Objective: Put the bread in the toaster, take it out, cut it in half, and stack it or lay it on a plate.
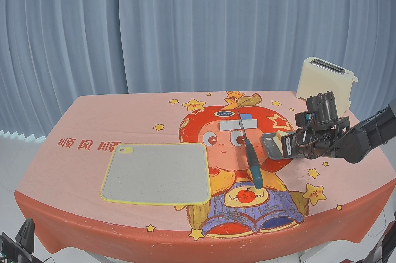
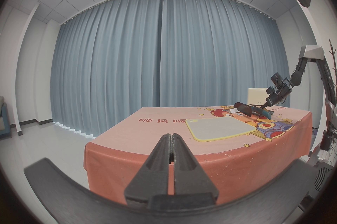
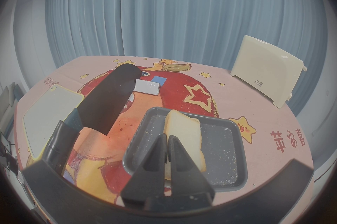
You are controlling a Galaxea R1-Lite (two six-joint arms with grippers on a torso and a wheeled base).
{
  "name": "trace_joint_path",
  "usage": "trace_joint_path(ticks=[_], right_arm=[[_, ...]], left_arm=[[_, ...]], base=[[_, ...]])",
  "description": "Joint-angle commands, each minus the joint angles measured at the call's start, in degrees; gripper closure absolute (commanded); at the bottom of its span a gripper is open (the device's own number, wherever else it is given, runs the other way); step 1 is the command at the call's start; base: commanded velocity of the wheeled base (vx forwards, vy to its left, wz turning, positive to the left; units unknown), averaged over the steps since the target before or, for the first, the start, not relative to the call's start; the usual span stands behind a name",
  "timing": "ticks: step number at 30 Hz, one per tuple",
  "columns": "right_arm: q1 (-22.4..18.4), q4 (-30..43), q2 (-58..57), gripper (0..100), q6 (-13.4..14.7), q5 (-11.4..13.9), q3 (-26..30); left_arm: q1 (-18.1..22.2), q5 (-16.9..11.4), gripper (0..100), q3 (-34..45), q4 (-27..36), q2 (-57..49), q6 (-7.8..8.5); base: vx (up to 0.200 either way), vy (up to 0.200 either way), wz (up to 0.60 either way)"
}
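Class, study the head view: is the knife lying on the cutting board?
No, the knife lies on the tablecloth to the right of the cutting board, apart from it.

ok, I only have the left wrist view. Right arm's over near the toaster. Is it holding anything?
Observer: Yes. In the right wrist view the right gripper has its jaws shut on a bread slice that stands on edge.
Operator: Standing on what?
Observer: A dark grey tray with crumbs in it, on the table in front of the toaster.
Operator: Anything in the toaster?
Observer: From the head view, no bread sticks out of its top slot.
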Motion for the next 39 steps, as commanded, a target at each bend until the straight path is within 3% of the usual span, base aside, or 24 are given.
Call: trace_joint_path(ticks=[1, 7, 8, 20, 30, 39], right_arm=[[0.09, 0.01, 0.12, 100, 0.06, 0.01, 0.03], [0.18, 0.01, 0.3, 100, 0.14, 0.01, -0.05], [0.09, 0.01, 0.3, 0, 0.14, 0.01, -0.05], [0.62, -0.17, -0.67, 0, 0.23, -0.08, 0.47], [0.62, -3.77, -0.85, 0, 0.23, -2.19, 2.06], [0.62, -3.95, -1.9, 0, 0.5, -2.37, 2.14]], left_arm=[[-0.02, 0.02, 100, 1.01, -0.01, -0.22, 0.07], [-0.02, 0.02, 100, 1.01, -0.01, -0.22, -0.02], [-0.02, 0.02, 100, 1.01, -0.01, -0.22, -0.02], [-0.02, 0.02, 100, 1.01, -0.01, -0.22, -0.02], [-0.02, 0.02, 100, 1.01, -0.01, -0.22, -0.02], [-0.02, 0.02, 100, 1.01, -0.01, -0.22, -0.02]], base=[[0.0, 0.0, 0.0], [0.0, 0.0, 0.0], [0.0, 0.0, 0.0], [0.0, 0.0, 0.0], [0.0, 0.0, 0.0], [0.0, 0.0, 0.0]])
